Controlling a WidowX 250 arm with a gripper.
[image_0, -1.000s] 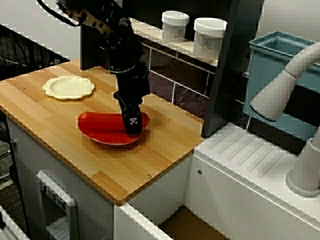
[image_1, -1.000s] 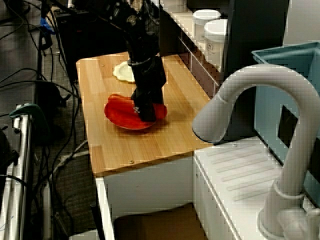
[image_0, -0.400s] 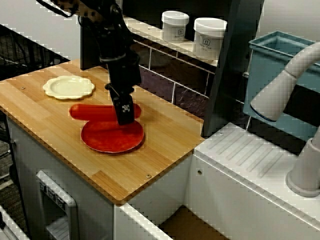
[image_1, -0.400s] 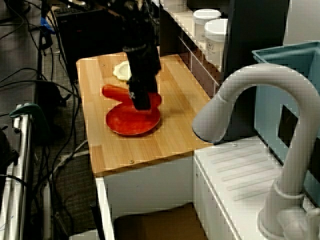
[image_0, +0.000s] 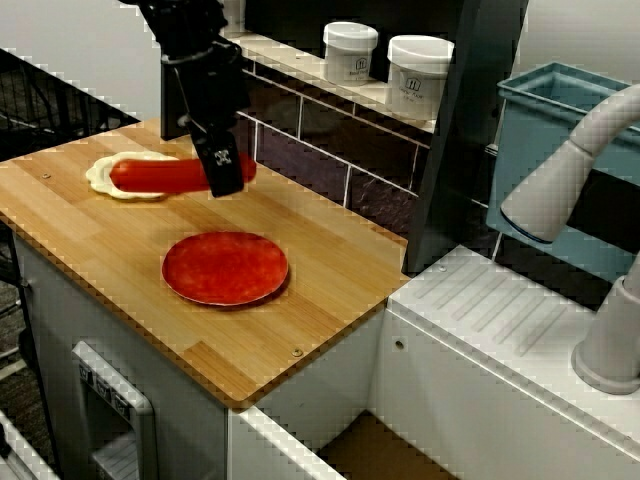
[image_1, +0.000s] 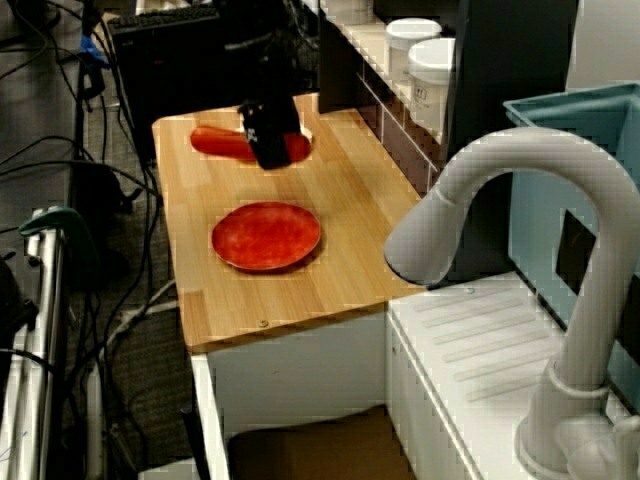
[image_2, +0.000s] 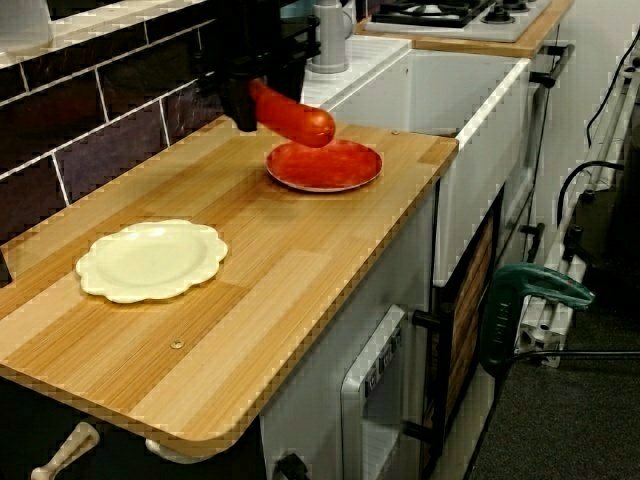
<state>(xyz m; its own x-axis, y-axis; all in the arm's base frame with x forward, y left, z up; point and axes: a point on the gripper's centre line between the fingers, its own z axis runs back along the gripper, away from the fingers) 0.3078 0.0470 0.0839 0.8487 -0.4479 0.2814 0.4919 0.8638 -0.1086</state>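
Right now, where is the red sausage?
In the high view the red sausage hangs in the pincer above the counter, beyond the red plate, its free end crossing the cream plate.

End effector (image_0: 228, 178) grips red sausage (image_0: 155, 174) above counter (image_0: 330, 250).

Black gripper (image_0: 226, 172) with white marking
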